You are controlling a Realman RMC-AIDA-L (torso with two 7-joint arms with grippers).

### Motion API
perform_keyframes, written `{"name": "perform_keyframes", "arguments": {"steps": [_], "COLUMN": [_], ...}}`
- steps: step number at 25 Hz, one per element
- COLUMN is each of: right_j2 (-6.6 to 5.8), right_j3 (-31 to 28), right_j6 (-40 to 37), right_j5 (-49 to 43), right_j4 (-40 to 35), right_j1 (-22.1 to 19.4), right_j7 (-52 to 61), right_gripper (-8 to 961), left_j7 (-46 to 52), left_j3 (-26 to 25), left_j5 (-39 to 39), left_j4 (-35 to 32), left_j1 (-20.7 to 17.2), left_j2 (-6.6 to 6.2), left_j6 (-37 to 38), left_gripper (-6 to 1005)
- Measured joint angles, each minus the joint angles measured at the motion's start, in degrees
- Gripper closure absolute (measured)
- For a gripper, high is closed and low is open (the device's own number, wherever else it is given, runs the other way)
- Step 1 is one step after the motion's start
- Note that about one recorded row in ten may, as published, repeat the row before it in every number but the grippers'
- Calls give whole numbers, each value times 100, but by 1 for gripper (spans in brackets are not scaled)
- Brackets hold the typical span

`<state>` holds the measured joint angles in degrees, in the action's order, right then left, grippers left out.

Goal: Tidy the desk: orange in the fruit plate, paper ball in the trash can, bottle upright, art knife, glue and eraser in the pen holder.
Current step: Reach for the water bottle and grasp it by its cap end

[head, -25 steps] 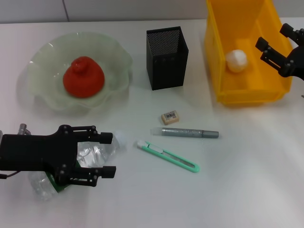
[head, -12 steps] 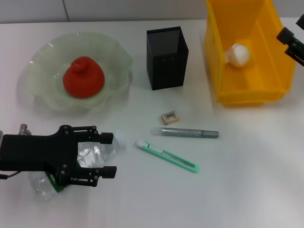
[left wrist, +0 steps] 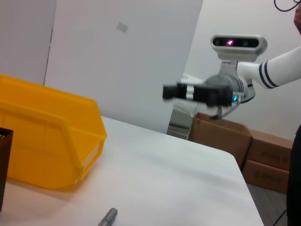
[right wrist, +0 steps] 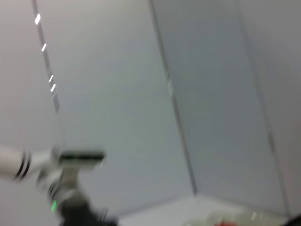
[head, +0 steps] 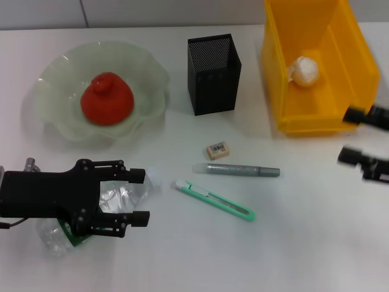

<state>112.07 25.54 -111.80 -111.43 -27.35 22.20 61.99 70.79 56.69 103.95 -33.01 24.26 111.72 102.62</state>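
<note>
The orange [head: 106,99] lies in the pale green fruit plate [head: 50,78] at the back left. The white paper ball [head: 304,71] lies in the yellow bin [head: 358,64] at the back right. The clear bottle [head: 126,196] lies on its side at the front left, beneath my open left gripper [head: 144,198]. The eraser [head: 217,150], grey glue stick [head: 237,170] and green art knife [head: 216,199] lie on the table in front of the black mesh pen holder [head: 213,73]. My right gripper [head: 346,135] is open and empty, in front of the bin at the right edge.
The left wrist view shows the yellow bin [left wrist: 47,141], the glue stick's tip [left wrist: 109,215] and my right gripper [left wrist: 181,92] farther off. Cardboard boxes [left wrist: 235,141] stand beyond the table's edge. Bare table lies between the knife and the right gripper.
My right gripper has moved from over the yellow bin toward me, and slightly up, to the table's right edge. The paper ball shifted slightly in the bin. The left arm has not moved.
</note>
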Motion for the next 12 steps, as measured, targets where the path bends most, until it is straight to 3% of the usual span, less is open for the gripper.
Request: {"name": "perform_keyframes", "arguments": {"steps": [12], "right_j2": [207], "right_j3": [60], "right_j6": [716], "right_j5": [-1051], "right_j4": [-34], "right_j1": [-218], "right_j7": [-1057], "right_gripper": [189], "left_j7": [233], "left_j3": [0], "left_j5": [-9], "left_j4": [-30], "left_j1": [12], "left_j2": [8], "left_j6": [15], "left_gripper": [215]}}
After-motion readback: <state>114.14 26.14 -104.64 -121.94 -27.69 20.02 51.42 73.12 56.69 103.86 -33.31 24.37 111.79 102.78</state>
